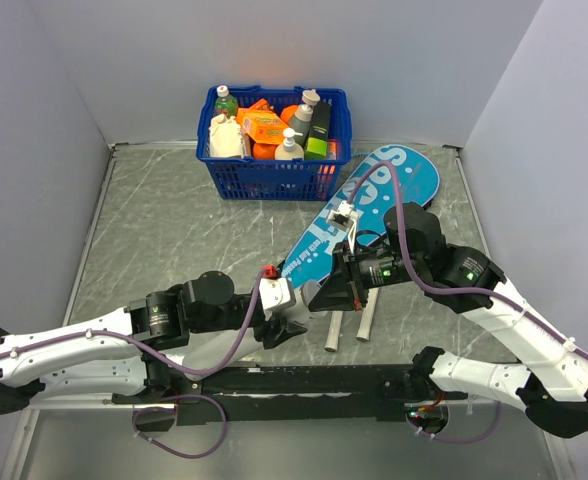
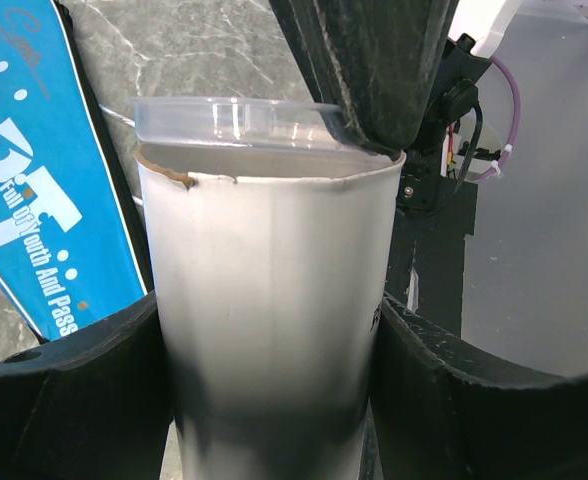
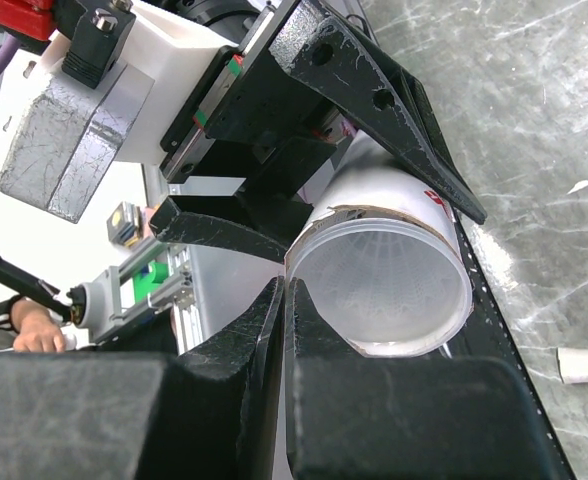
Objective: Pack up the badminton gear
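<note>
Blue plastic lattice basket [image 1: 274,175] of bottles and orange packs sits behind the teal "SPORT" case [image 1: 374,210], off its left side. Down by the case's narrow near end, the left gripper [image 1: 292,328] is clamped around the white tube [image 2: 264,260]. Its chunky matte black fingers [image 2: 64,400] press on both sides of the smooth cylinder wall. The tube's top edge looks like raw brown cardboard, a bit nicked and frayed.

A clear plastic cap [image 2: 234,120] sits on that end, round, frosted, with faint radial lines showing through. The right gripper [image 3: 286,300] has its scuffed black wedge fingers squeezed together on the cap's rim.

Just right of that, two white cylindrical racket handles [image 1: 332,335] [image 1: 366,322] poke out from under the case's near end, lying on the grey marble-look table [image 1: 164,230]. The case itself is flat, glossy and racket-shaped.
</note>
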Controlling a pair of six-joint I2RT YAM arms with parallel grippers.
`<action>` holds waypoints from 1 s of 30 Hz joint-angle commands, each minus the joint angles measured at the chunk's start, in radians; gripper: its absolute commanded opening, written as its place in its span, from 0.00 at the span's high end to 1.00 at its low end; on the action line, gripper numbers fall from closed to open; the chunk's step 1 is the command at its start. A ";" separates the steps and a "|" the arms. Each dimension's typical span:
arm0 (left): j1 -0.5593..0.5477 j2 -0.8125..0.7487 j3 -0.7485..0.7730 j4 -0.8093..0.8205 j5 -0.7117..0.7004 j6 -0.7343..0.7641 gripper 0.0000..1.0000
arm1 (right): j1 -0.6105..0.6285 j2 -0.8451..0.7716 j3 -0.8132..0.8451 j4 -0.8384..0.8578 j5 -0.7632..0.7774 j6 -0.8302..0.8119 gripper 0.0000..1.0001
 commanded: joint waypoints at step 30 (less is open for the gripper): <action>-0.001 -0.009 0.019 -0.010 -0.009 0.017 0.97 | 0.078 0.019 -0.027 0.067 -0.058 0.024 0.75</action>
